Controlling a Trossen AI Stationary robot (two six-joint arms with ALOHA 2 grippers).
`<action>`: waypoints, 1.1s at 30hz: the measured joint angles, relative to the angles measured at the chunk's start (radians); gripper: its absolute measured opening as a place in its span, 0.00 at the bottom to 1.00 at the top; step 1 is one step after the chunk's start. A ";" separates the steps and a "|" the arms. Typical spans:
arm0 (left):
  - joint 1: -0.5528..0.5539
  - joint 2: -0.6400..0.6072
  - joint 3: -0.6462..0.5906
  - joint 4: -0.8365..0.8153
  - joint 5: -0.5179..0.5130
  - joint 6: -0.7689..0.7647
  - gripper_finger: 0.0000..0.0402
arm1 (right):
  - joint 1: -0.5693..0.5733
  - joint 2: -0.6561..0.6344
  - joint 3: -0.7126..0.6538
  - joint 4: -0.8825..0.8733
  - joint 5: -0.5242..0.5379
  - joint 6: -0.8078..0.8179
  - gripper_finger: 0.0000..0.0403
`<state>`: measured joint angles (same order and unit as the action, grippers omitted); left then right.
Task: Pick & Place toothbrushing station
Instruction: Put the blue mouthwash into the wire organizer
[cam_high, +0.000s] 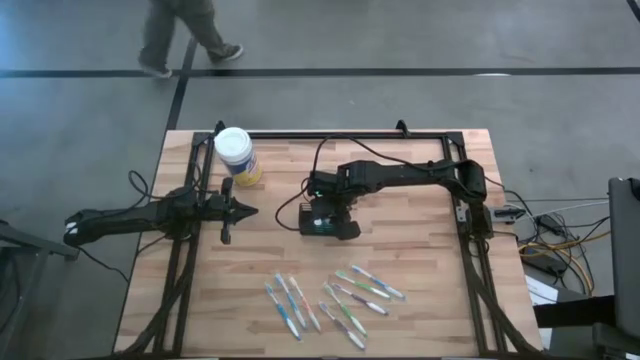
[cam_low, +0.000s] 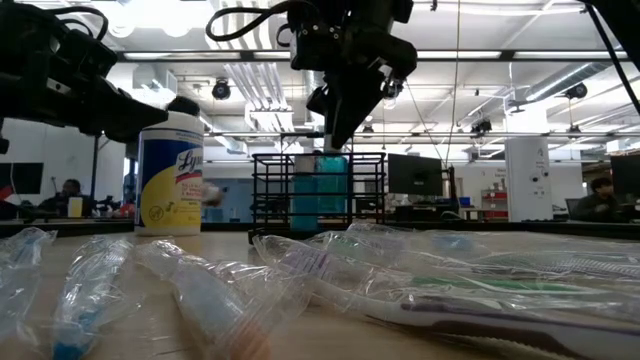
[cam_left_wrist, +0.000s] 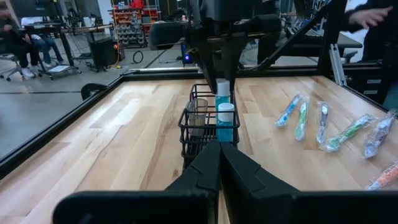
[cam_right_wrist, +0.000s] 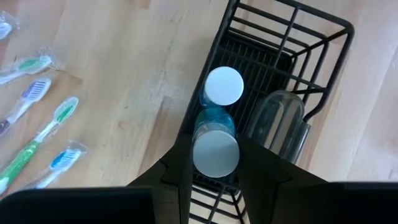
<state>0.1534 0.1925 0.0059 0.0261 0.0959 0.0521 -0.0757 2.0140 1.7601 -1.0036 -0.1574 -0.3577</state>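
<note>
Wrapped toothbrushes (cam_low: 300, 290) are lying nearest. My right tool (cam_right_wrist: 214, 163) is gripping a blue bottle (cam_right_wrist: 214, 149) inside the toothbrushing station (cam_high: 322, 220), mid-counter, at three o'clock from my closed left tool (cam_high: 247, 210).

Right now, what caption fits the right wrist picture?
Right gripper closes on a white-capped blue bottle in the black wire holder.

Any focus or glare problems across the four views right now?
Low view: the wrapped toothbrushes up close are blurred, ceiling lights glare, and the black wire holder behind is sharper. High view: even light, soft shadows on the table. Left wrist view: the shut left claw is soft in the foreground. Right wrist view: sharp, the white bottle cap between the right claw's fingers.
</note>
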 joint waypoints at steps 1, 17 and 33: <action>0.000 0.000 0.000 0.000 0.000 0.000 0.03 | 0.000 0.000 -0.002 0.001 0.000 0.003 0.23; 0.000 0.000 0.000 0.001 0.000 0.001 0.03 | 0.000 0.000 -0.030 0.042 0.002 0.040 0.23; 0.000 0.000 0.000 0.002 0.000 0.001 0.03 | -0.001 0.000 -0.081 0.096 0.002 0.026 0.28</action>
<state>0.1532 0.1925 0.0059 0.0277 0.0956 0.0528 -0.0769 2.0140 1.6794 -0.9073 -0.1558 -0.3318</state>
